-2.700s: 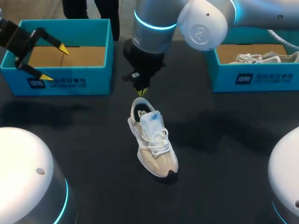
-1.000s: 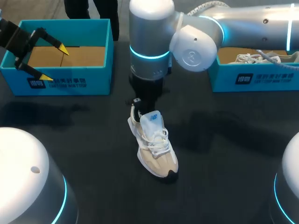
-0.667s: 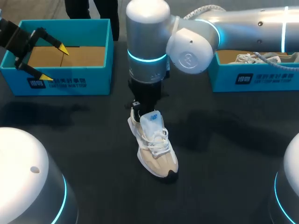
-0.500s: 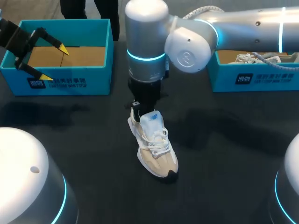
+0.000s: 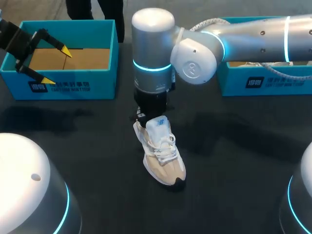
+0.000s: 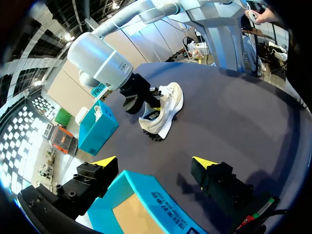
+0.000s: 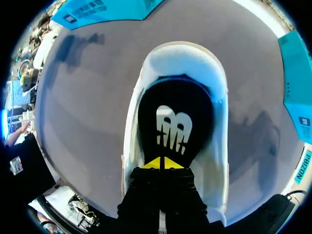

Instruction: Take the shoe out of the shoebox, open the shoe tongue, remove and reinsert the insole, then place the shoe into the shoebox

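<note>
Shoe (image 5: 160, 151): standing upright on its sole near the middle of the dark table (image 5: 243, 161), toe pointing toward the near edge, heel toward the far side. It is standing well apart from both boxes, with dark tabletop showing on every side of it.

Shoe's look: cream upper, white laces, pale tongue, dark toe tip. In the right wrist view a black insole (image 7: 173, 117) with a white mark is lying in the heel opening.

Left shoebox (image 5: 73, 87): teal, sitting at the far left, its brown floor showing.

Right shoebox (image 5: 263, 80): teal, sitting at the far right, partly hidden behind the right arm.

Right gripper (image 7: 161, 164): pointing straight down into the heel opening, yellow tips pressed together over the insole, holding nothing that can be seen.

Left gripper (image 6: 155, 162): hanging over the left shoebox's front wall, fingers spread wide, gripping nothing.
</note>
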Robot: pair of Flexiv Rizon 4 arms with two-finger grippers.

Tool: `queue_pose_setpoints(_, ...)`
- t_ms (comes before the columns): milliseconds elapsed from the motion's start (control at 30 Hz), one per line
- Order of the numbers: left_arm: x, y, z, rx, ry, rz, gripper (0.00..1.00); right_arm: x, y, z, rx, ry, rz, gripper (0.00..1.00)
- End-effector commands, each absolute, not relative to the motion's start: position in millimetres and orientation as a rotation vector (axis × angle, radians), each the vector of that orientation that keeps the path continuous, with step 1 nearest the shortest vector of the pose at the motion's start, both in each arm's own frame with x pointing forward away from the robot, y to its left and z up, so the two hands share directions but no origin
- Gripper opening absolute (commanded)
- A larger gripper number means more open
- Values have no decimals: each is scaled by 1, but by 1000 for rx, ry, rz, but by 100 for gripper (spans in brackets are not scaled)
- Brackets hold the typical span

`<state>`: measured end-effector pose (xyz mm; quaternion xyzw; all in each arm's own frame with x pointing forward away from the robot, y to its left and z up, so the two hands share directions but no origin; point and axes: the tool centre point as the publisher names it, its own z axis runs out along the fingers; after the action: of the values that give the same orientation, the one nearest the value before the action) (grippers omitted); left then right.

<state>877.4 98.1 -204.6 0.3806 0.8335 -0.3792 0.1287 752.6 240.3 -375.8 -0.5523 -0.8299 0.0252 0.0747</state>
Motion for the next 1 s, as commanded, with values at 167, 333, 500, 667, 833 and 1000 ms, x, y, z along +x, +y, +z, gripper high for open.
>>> queue_pose_setpoints(167,877,99,-204,1109,2425,-1100,100,755,241,-395,-1666,-2480,111,0)
queue_pose_setpoints(333,877,99,-204,1109,2425,-1100,100,758,244,-388,-1679,-2500,107,0)
queue_pose_setpoints(500,877,99,-204,1109,2425,-1100,100,761,249,-372,-1715,-2543,56,0)
queue_pose_setpoints(667,877,99,-204,1109,2425,-1100,100,770,253,-367,-1732,-2580,3,0)
queue_pose_setpoints(833,877,99,-204,1109,2425,-1100,100,782,253,-381,-1762,-2593,-52,0)
queue_pose_setpoints(1000,877,99,-204,1109,2425,-1100,100,789,254,-396,-1803,-2621,-72,0)
